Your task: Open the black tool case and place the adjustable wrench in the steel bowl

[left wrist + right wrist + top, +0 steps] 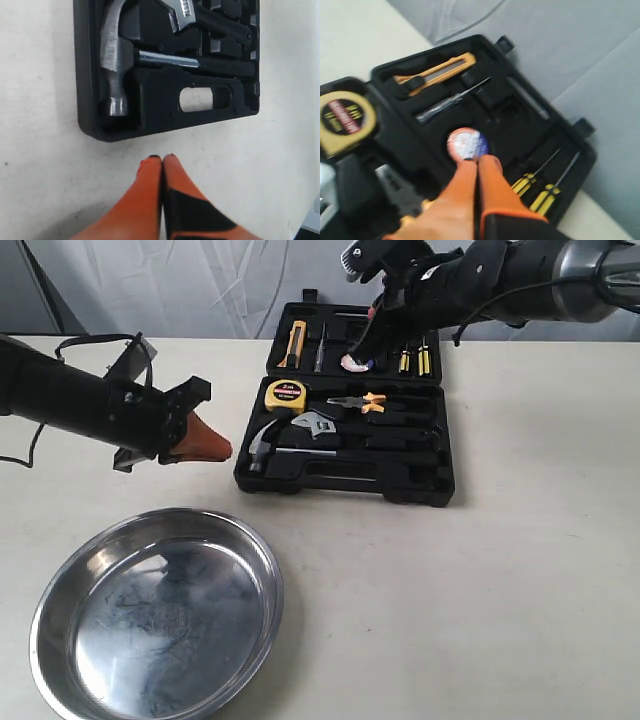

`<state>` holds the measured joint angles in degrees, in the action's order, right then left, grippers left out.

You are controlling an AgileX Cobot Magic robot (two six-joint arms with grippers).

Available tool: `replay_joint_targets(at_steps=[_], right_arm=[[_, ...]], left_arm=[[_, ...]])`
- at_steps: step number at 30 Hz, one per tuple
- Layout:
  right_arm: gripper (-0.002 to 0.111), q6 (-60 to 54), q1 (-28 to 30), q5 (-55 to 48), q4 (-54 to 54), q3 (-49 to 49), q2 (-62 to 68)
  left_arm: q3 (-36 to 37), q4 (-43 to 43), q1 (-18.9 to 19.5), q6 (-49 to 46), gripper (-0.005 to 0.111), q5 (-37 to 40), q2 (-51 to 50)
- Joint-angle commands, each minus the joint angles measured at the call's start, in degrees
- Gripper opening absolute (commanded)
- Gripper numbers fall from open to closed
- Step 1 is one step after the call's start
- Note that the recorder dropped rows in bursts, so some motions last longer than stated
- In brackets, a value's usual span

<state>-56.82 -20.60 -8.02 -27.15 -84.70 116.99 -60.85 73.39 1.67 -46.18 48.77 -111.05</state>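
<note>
The black tool case (400, 483) lies open flat on the table, lid half toward the back. The adjustable wrench (322, 424) rests in its slot beside the claw hammer (262, 443); its silver head (181, 11) shows in the left wrist view. The steel bowl (160, 610) sits empty at the front left. My left gripper (222, 449) is shut and empty, hovering just left of the case's front corner (97, 131). My right gripper (362, 352) is shut and empty above the lid half, its tips (479, 160) over a round white and blue disc (466, 143).
The case also holds a yellow tape measure (285, 393), orange-handled pliers (358, 402), a yellow utility knife (296, 342) and two yellow-handled screwdrivers (415, 360). A grey cloth backdrop (200, 280) hangs behind the table.
</note>
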Motion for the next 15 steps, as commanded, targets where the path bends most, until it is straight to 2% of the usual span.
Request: replay_joint_targets(at_steps=[1,4,7,12,15], right_arm=[[0.000,2.3,0.1,-13.5,-3.2,-0.1,-2.5],[0.000,7.5,1.1,-17.9,-2.0,-0.1,-4.4],[0.000,8.0,1.6,-22.3,-1.4,-0.1,-6.2],[0.000,6.7,1.6,-33.5,4.2,-0.1,-9.1],[0.000,1.1,1.6,-38.9,4.1,-0.1,-9.4]], left_arm=[[1.9,4.3,-0.1,-10.5,0.000,-4.4,2.5],[7.5,9.7,-0.1,-18.8,0.000,-9.7,9.8],[12.2,10.1,-0.1,-22.0,0.000,-13.2,18.8],[18.8,10.5,-0.1,-21.9,0.000,-13.2,33.4],[21.8,10.5,-0.1,-21.7,0.000,-11.2,40.6]])
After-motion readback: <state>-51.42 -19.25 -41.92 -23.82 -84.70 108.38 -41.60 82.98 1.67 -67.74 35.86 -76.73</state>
